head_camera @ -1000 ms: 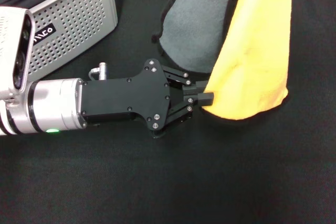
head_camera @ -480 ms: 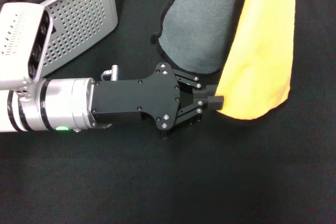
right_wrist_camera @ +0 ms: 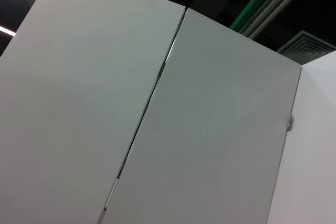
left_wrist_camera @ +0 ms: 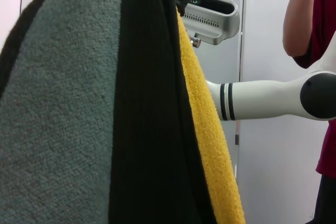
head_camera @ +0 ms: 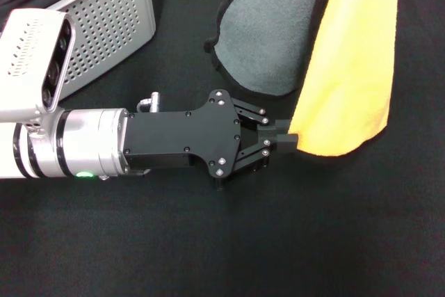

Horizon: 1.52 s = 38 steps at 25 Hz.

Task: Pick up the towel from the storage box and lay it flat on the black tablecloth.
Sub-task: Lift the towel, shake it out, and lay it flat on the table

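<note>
I'm holding the left gripper [head_camera: 278,138] well above the black tablecloth [head_camera: 229,241], its fingers pinching the lower yellow edge of the towel [head_camera: 348,88]. Since a second ago it's barely moved, keeping that edge in place. The towel is hanging from above, grey face toward the box. My right gripper is nearly shut.

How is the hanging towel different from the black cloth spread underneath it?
The towel is yellow-orange on one face and grey on the other; the black tablecloth is plain black. The towel hangs draped, its lower edge pinched by the left gripper; the tablecloth lies flat. The towel is far smaller than the tablecloth. Both are soft fabric.
</note>
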{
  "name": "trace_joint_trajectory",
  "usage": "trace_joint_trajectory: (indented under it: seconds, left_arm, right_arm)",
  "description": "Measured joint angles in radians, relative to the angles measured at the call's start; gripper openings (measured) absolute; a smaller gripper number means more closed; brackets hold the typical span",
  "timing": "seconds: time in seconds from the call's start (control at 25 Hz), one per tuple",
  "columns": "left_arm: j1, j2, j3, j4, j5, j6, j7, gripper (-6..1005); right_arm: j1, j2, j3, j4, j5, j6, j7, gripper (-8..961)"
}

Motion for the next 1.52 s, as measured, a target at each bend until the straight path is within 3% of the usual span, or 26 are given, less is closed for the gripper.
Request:
trace_joint_trajectory:
  seconds: [0.16, 0.28, 0.36, 0.72, 0.84, 1.0, 1.28, 1.4, 1.52]
  left_arm:
    - [-0.001, 0.003, 0.0, 0.0, 0.0, 0.004, -0.017, 104]
    - [-0.003, 0.004, 0.001, 0.005, 0.006, 0.005, -0.038, 24]
    - [-0.004, 0.005, -0.001, 0.008, 0.01, 0.005, -0.048, 24]
    - [0.025, 0.024, -0.033, 0.018, -0.064, 0.034, -0.079, 23]
    - [0.051, 0.056, -0.137, 0.023, -0.091, 0.134, -0.091, 18]
    - [0.064, 0.084, -0.178, 0.046, -0.092, 0.211, -0.112, 13]
    - [0.106, 0.101, -0.148, 0.221, -0.065, 0.293, -0.193, 12]
    - [0.127, 0.124, -0.097, 0.28, -0.077, 0.297, -0.232, 12]
    - [0.14, 0.16, -0.023, 0.312, -0.134, 0.299, -0.261, 12]
  right_arm:
    - [-0.011, 0.001, 0.0, 0.001, 0.002, -0.002, -0.001, 45]
    - [-0.026, 0.002, 0.0, 0.0, 0.008, -0.005, -0.002, 46]
    - [-0.044, 0.001, 0.001, 0.0, 0.015, -0.013, -0.004, 47]
    - [-0.207, 0.0, 0.001, 0.036, 0.019, -0.087, -0.008, 51]
    - [-0.277, 0.0, 0.001, 0.09, 0.018, -0.135, -0.016, 52]
    - [-0.347, -0.001, 0.002, 0.168, 0.019, -0.17, -0.046, 54]
    - [-0.362, -0.003, 0.0, 0.29, 0.015, -0.239, -0.064, 57]
    - [-0.366, -0.005, -0.004, 0.319, 0.013, -0.28, -0.06, 59]
    - [-0.37, -0.008, -0.008, 0.336, 0.002, -0.321, -0.043, 60]
